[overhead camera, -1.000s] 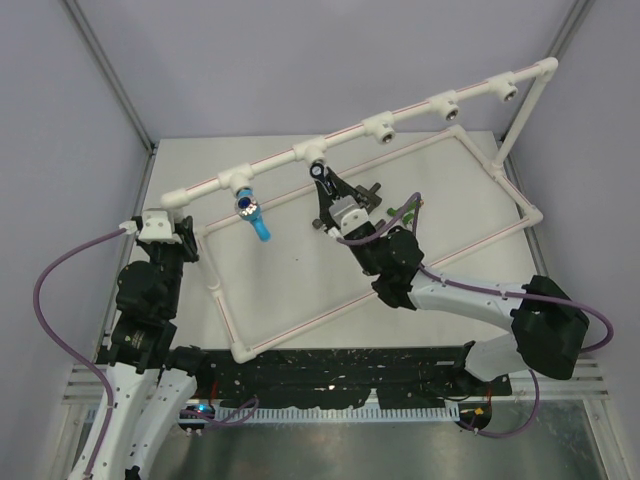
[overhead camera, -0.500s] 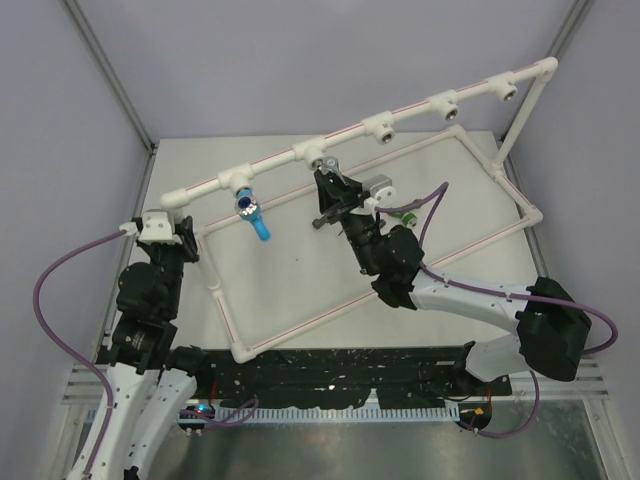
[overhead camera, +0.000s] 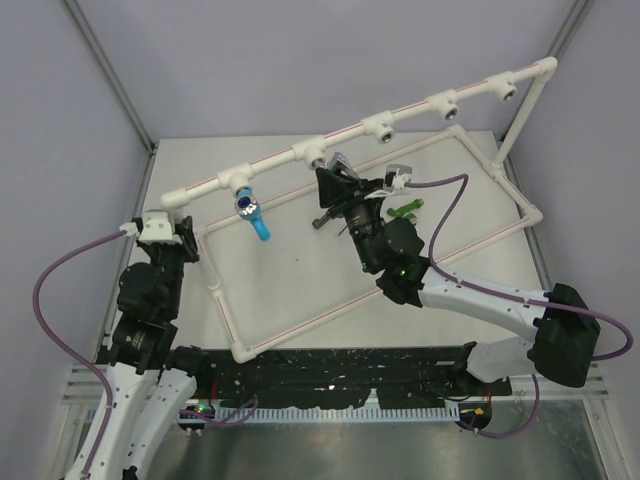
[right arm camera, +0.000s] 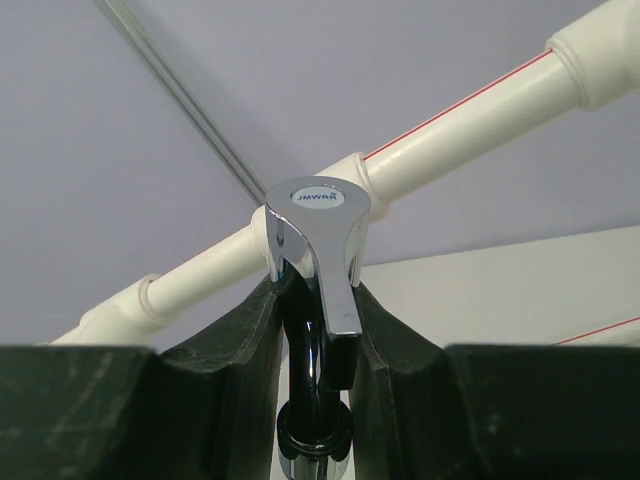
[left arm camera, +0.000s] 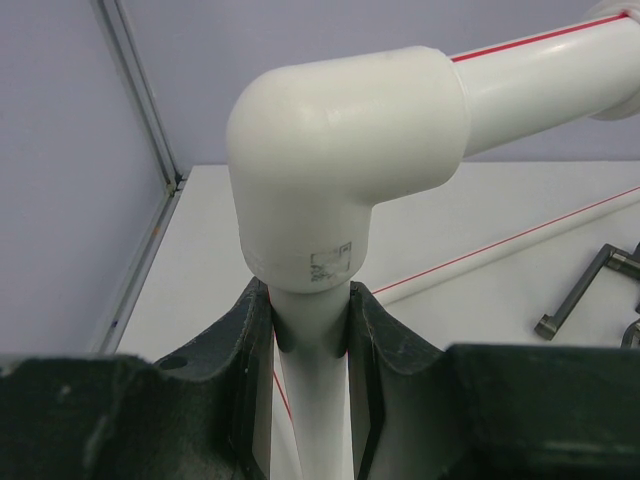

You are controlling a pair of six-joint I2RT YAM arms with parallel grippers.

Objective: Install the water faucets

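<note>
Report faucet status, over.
Left end effector shut on white pipe frame. Right end effector shut on chrome faucet, at rail socket. Blue faucet mounted. Nothing blocking.

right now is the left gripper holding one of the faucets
No, the left gripper is shut on the upright white pipe just below the elbow fitting.

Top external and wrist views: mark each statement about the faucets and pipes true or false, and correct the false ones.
1. The right fingers grip the chrome faucet. True.
2. The blue faucet lies loose on the table. False: it hangs from a socket on the white pipe frame.
3. The left fingers clamp an upright pipe just below an elbow. True.
4. The left fingers hold the green faucet. False: it lies on the table, near the right arm.
</note>
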